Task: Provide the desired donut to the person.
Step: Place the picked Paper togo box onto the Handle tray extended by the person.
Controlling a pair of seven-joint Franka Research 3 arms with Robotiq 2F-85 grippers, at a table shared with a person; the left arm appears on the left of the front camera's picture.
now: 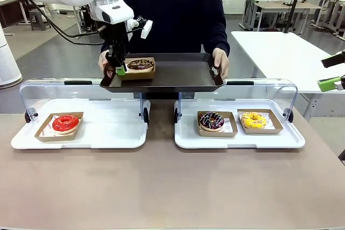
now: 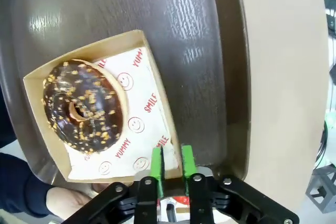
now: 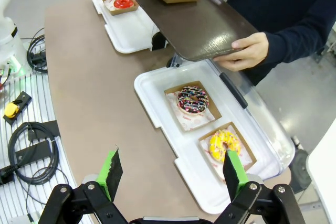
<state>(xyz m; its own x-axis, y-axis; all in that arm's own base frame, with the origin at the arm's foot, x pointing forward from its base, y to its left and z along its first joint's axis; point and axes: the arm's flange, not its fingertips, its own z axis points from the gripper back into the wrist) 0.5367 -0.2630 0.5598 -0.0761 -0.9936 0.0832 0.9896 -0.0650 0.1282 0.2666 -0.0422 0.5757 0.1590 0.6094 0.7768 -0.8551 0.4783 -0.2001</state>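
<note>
On the tabletop [image 1: 161,187], nearer the robot than the left claw [image 1: 115,71] and lower, a red donut [image 1: 65,123] waits in its box, with a sprinkled donut [image 1: 211,120] and a yellow donut [image 1: 253,119] well off to that claw's right. The right claw [image 3: 170,157] hangs spread wide above that side, holding nothing. The left claw sits at the end of a dark tray [image 1: 178,76], its green pads [image 2: 156,162] a little apart and straddling the near wall of the box [image 2: 149,103]. They do not bite the card. Just beyond the pads, the chocolate donut [image 2: 81,108] lies in that box, so the delivery looks all but made. The risk lies in the retreat. A pad that catches the thin wall could drag or tip the box over the tray's rim, which runs close beside the claw. The tray rests on no surface. It is held up by the person [image 1: 172,9], so a push from the arm could tilt it and send the box sliding. One hand [image 2: 68,203] grips the tray right by the claw and could be knocked, while the other hand [image 1: 220,62] holds the far end.
</note>
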